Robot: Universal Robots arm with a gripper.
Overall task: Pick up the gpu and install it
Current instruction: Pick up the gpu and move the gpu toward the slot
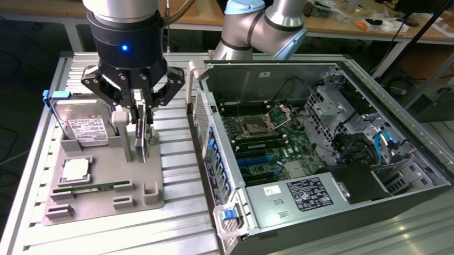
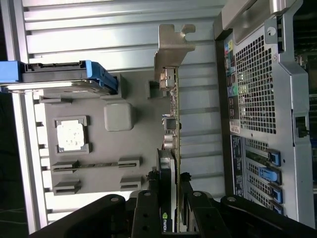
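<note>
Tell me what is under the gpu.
The gpu stands on edge in the hand over the grey tray. The gpu itself covers the spot directly beneath, so contact cannot be seen.

The gripper [image 1: 142,112], clamped on the upright gpu [image 1: 145,135], is hanging over the grey tray [image 1: 106,210], with the hard drive [image 1: 89,127] standing just beside it on the exterior view's left and the perforated rear wall [image 1: 204,133] of the open computer case [image 1: 397,212] rising near it on the exterior view's right. Past that wall the case's open side is leaving the motherboard [image 1: 266,143] reachable from above, its blue expansion slots [image 1: 259,156] lying bare, while the strip of ribbed table [image 1: 177,175] between tray and case is lying free. The power supply [image 1: 301,194], the drive cage [image 1: 333,101] and a tangle of cables [image 1: 383,143] are crowding the board's other sides.
</note>
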